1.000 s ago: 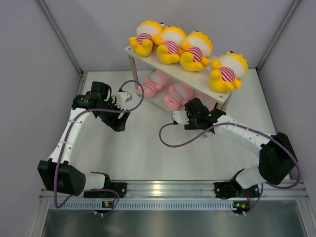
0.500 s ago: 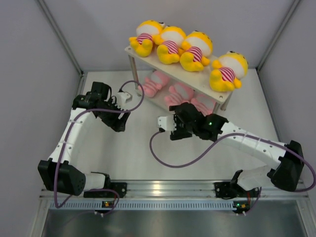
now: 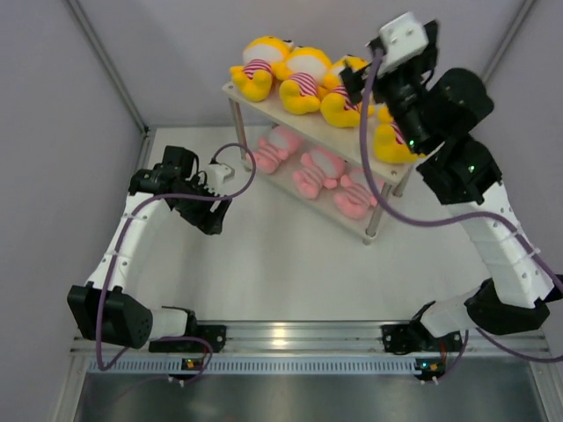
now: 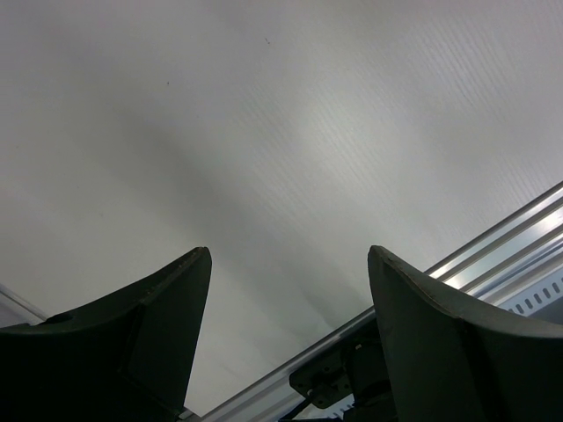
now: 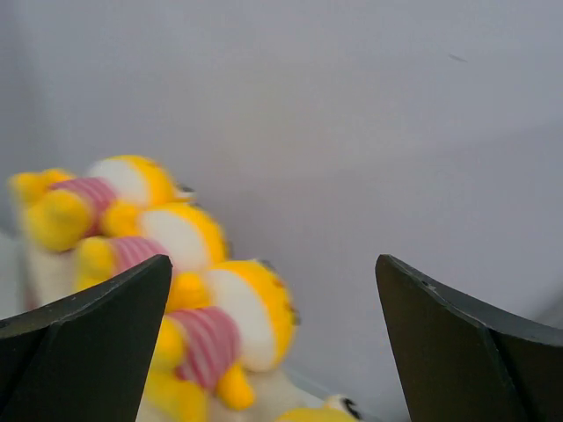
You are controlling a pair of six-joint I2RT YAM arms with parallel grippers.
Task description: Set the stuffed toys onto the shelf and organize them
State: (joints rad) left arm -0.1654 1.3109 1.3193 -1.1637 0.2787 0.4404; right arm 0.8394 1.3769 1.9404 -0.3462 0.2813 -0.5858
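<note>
The white two-tier shelf [image 3: 327, 134] stands at the back of the table. Several yellow stuffed toys lie along its top board: one at the left [image 3: 259, 66], two beside it [image 3: 303, 81] [image 3: 349, 95], and one at the right end [image 3: 393, 142], partly hidden by my right arm. Three pink toys [image 3: 277, 145] [image 3: 318, 167] [image 3: 356, 195] lie on the lower board. My right gripper [image 3: 354, 81] [image 5: 273, 259] is open and empty, raised above the top row; the yellow toys [image 5: 233, 325] show blurred below it. My left gripper [image 3: 208, 216] [image 4: 286, 255] is open and empty over the bare table.
Grey walls enclose the table on three sides. A metal rail [image 3: 290, 338] [image 4: 493, 246] runs along the near edge by the arm bases. A purple cable [image 3: 413, 218] hangs from my right arm in front of the shelf's right end.
My right arm has swung from low in front of the lower tier up to above the shelf's right end, empty. The third pink toy now shows on the lower board. Left arm unmoved.
</note>
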